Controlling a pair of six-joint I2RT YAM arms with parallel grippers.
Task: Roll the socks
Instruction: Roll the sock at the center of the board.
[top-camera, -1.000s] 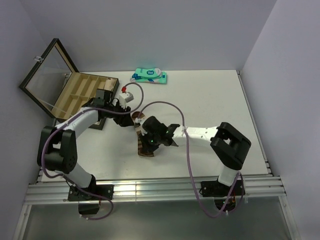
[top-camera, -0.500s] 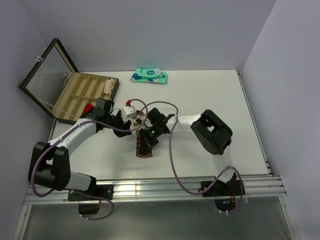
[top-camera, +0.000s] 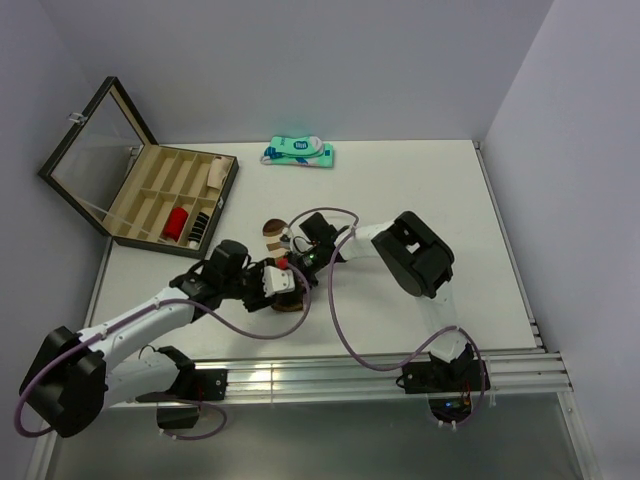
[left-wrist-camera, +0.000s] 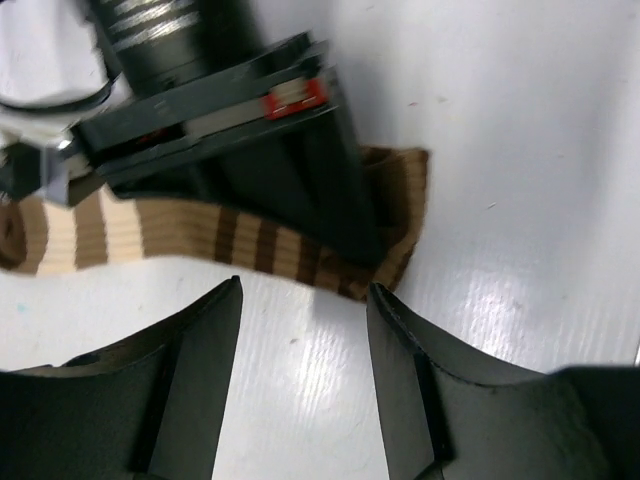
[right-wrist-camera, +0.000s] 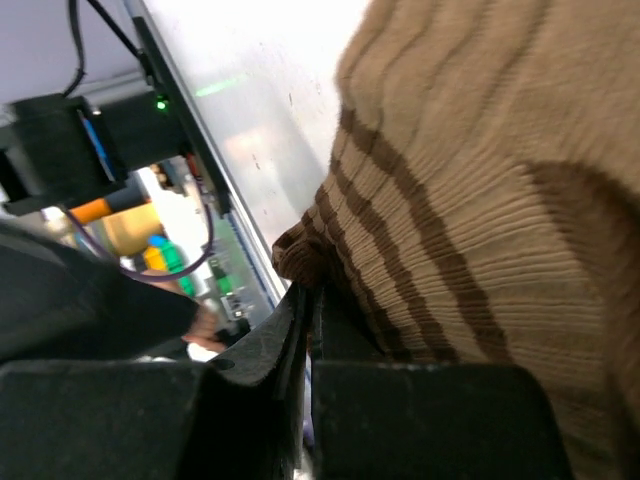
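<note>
Two grippers: we see both at one sock near the middle of the table (top-camera: 420, 190).
Left gripper (left-wrist-camera: 302, 300): released; its jaws stand apart with only bare tabletop between them, hanging just beside the sock's long edge.
Right gripper (right-wrist-camera: 308, 305): clenched; the fingers are pressed together with a small fold of the knit caught at their tips.
Brown sock (left-wrist-camera: 90, 232): lies flat on the table, dark and tan bands running across it; one end is rumpled up where the right gripper bears down on it.
Sock's place: between the two arms, its far end showing past the right gripper in the top view, its near end under the left gripper.
Second sock: we cannot tell where it is.
Box (top-camera: 160, 185): open at the far left, lid tilted back, well apart from the sock; a red item (top-camera: 177, 220) sits in one compartment.
Package (top-camera: 298, 152): teal and white, flat at the table's far edge.
</note>
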